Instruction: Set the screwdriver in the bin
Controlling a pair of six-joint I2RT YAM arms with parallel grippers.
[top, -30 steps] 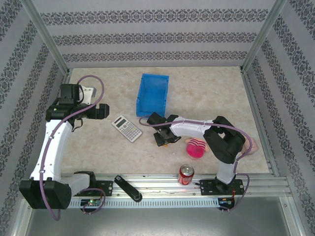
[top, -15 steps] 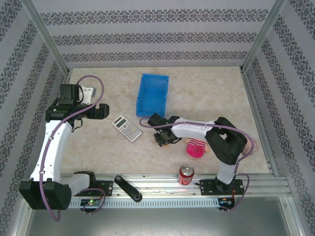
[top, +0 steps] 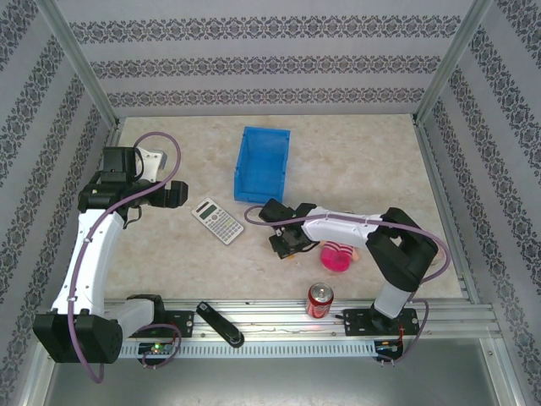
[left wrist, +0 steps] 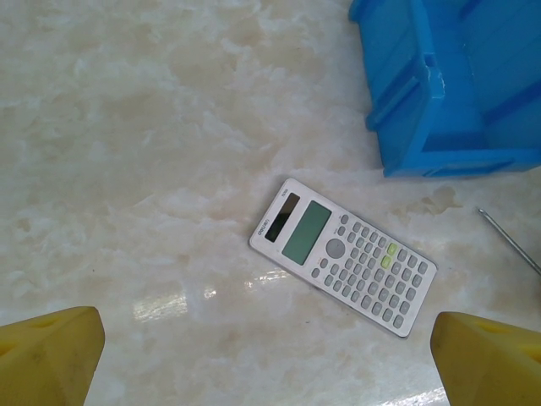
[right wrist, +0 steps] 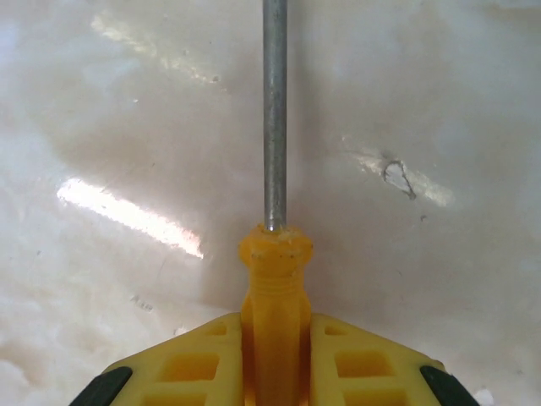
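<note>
Screwdriver (right wrist: 275, 254), handle in right hand (right wrist: 275, 364), shaft straight ahead

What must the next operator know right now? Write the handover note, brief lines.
Right gripper: shut on the screwdriver at its orange handle, shaft pointing ahead. I cannot tell whether it is off the table.
Left gripper: open, holding nothing, above the calculator.
Bin: just beyond the right gripper, screwdriver not in it.
Done: the grasp.
Left: carry the screwdriver over the bin and release.
</note>
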